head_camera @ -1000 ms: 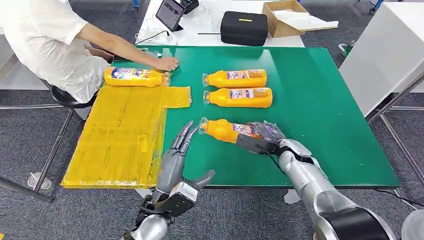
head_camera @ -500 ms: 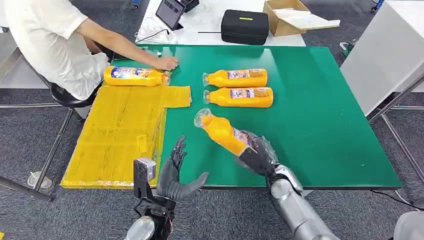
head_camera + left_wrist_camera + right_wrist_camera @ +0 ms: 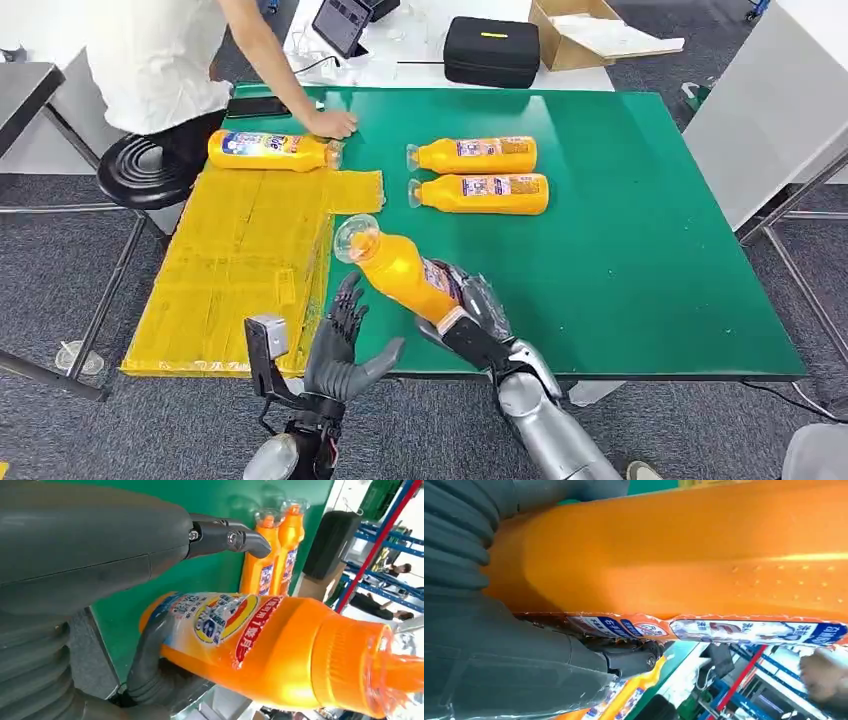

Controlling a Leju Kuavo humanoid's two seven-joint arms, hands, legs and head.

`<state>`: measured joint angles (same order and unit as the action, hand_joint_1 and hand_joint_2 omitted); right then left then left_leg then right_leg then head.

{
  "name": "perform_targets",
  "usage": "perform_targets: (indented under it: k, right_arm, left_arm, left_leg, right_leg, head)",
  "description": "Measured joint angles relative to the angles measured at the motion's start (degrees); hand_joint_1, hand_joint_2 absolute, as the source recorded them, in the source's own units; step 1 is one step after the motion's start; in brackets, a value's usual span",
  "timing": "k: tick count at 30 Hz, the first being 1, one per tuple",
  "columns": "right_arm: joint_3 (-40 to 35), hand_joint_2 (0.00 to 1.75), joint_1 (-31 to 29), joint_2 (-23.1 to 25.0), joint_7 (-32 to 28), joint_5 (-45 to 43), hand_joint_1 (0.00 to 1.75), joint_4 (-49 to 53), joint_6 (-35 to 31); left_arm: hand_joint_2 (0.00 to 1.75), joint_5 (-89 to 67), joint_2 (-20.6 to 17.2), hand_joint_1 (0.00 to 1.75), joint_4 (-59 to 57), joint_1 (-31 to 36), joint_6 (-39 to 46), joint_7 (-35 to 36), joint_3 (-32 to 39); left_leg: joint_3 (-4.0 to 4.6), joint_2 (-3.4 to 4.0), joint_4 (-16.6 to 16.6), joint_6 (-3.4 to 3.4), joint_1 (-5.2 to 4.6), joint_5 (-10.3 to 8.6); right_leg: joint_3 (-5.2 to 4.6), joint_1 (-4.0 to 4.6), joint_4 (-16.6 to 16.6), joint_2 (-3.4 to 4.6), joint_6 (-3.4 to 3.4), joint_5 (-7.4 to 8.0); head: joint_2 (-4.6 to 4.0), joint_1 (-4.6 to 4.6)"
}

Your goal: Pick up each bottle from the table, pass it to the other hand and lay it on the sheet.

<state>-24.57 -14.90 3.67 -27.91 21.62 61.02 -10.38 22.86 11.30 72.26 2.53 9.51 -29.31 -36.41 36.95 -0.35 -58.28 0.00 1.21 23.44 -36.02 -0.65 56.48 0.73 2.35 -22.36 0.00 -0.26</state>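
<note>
An orange bottle (image 3: 403, 274) is held off the green table (image 3: 640, 250) by the right hand (image 3: 470, 318), whose fingers are wrapped around its labelled lower body; the bottle is tilted, with its clear cap (image 3: 356, 238) pointing up and away from the hand, toward the yellow sheet (image 3: 240, 270). In the left wrist view the same bottle (image 3: 280, 650) is seen close in front of the left palm, with the right hand's dark fingers (image 3: 150, 665) curled under it. The left hand (image 3: 342, 345) is raised just beside the bottle, on its sheet side, fingers spread and holding nothing; contact with the bottle cannot be told. Beyond the right hand, two further orange bottles (image 3: 476, 155) (image 3: 483, 193) are laid side by side on the table, touching or nearly so. A fourth bottle (image 3: 270, 150) is lying at the far edge of the sheet, with a person's hand (image 3: 333, 124) resting on the table just beside its cap.
</note>
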Motion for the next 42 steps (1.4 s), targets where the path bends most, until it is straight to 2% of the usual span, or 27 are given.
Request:
perform_targets:
  k: [10,18,19,20,21,22,24,25,26,27,40,41,42]
  right_arm:
    - [-7.3,1.75,-2.1,1.3,0.0,-0.8,1.75,-1.1,4.8]
    - [-11.3,1.75,-4.1,1.3,1.3,-0.9,1.75,-1.7,6.2]
    - [-11.6,1.75,-4.2,1.2,1.4,-0.9,1.75,-1.7,6.3]
    - [-11.9,1.75,-4.3,1.2,1.6,-1.0,1.75,-1.7,6.4]
    - [-12.2,1.75,-4.4,1.1,1.7,-1.1,1.75,-1.7,6.5]
    - [-12.5,1.75,-4.5,1.0,1.7,-1.2,1.47,-1.7,6.6]
    - [-13.0,1.75,-4.8,0.8,1.9,-1.4,1.47,-1.7,6.8]
    - [-13.1,1.75,-4.9,0.8,1.9,-1.8,1.22,-1.7,6.9]
    - [-13.2,1.75,-4.9,0.8,1.9,-2.3,0.24,-1.6,6.9]
    - [-13.2,1.75,-4.9,0.8,1.9,-2.6,0.0,-1.6,6.9]
    - [-12.0,1.75,-2.4,0.4,0.4,-8.1,0.0,-0.3,6.1]
    - [-11.7,0.0,-1.9,0.4,0.2,-8.1,0.0,-0.2,5.1]
    - [-11.1,0.0,-1.4,0.5,-0.6,-8.0,0.0,0.0,3.1]
  left_arm:
    - [1.75,1.0,0.6,0.0,0.0,2.0,1.5,-1.4,0.1]
    - [1.75,0.8,0.7,0.0,0.4,3.0,2.7,-3.1,0.6]
    - [1.75,0.9,0.7,0.31,0.4,3.0,2.7,-3.2,0.6]
    - [1.75,0.9,0.7,1.75,0.5,3.0,2.8,-3.3,0.7]
    - [1.75,1.0,0.7,1.75,0.5,3.0,2.8,-3.3,0.8]
    - [1.75,1.2,0.7,1.75,0.5,3.0,2.7,-3.3,0.9]
    - [1.75,1.9,0.7,1.75,0.5,3.1,2.3,-3.4,1.0]
    - [1.75,2.3,0.7,1.75,0.5,3.2,1.9,-3.5,1.1]
    - [1.75,2.6,0.7,1.75,0.5,3.2,1.5,-3.8,1.2]
    - [1.75,2.8,0.8,1.75,0.5,3.2,1.4,-3.9,1.3]
    - [1.75,4.0,0.8,1.75,2.2,3.2,0.3,-4.8,3.2]
    - [1.75,4.1,0.8,1.75,2.4,3.2,0.3,-4.8,3.4]
    - [1.75,4.1,0.8,1.75,2.8,3.0,0.9,-4.9,3.8]
  left_leg:
    - [0.0,0.0,0.0,0.0,0.0,-0.02]
    - [0.02,0.0,0.0,0.01,0.0,-0.02]
    - [0.02,0.0,0.0,0.01,0.0,-0.02]
    - [0.02,0.0,0.0,0.0,0.0,-0.01]
    - [0.02,0.0,0.0,0.0,0.0,-0.02]
    - [0.02,0.0,0.0,0.0,0.0,-0.02]
    - [0.02,0.0,0.0,0.0,0.0,-0.02]
    - [0.02,0.0,0.0,0.0,0.0,-0.02]
    - [0.02,0.0,0.0,0.0,0.0,-0.02]
    - [0.02,0.0,0.0,0.0,0.0,-0.02]
    - [0.05,-0.01,0.0,0.0,0.0,-0.01]
    - [0.05,-0.02,0.0,0.0,0.0,-0.01]
    - [0.06,-0.03,0.0,0.0,0.0,-0.01]
  right_leg:
    - [-0.01,0.0,0.0,0.0,0.0,0.0]
    - [-0.04,-0.01,0.0,0.0,0.0,0.0]
    - [-0.04,-0.01,0.0,0.0,0.0,0.0]
    - [-0.04,-0.01,0.0,0.0,0.0,0.0]
    - [-0.05,0.0,0.0,0.0,0.0,0.0]
    - [-0.05,0.0,0.0,0.0,0.0,0.0]
    - [-0.05,0.0,0.0,0.0,0.0,0.0]
    - [-0.05,0.0,0.0,0.0,0.0,0.0]
    - [-0.05,0.0,0.0,0.0,0.0,0.0]
    - [-0.05,-0.01,0.0,0.0,0.0,0.0]
    - [-0.1,0.0,0.0,-0.01,0.0,0.0]
    - [-0.09,0.0,0.0,-0.02,0.0,0.0]
    - [-0.1,0.0,0.0,-0.02,0.0,0.0]
  head:
    - [0.0,0.02]
    - [0.02,0.02]
    - [0.0,0.02]
    - [0.0,0.0]
    - [0.0,0.02]
    - [0.0,0.0]
    - [0.0,0.0]
    - [0.0,0.0]
    - [0.0,0.0]
    - [0.02,0.02]
    - [0.0,0.02]
    - [0.02,0.02]
    - [0.0,0.02]
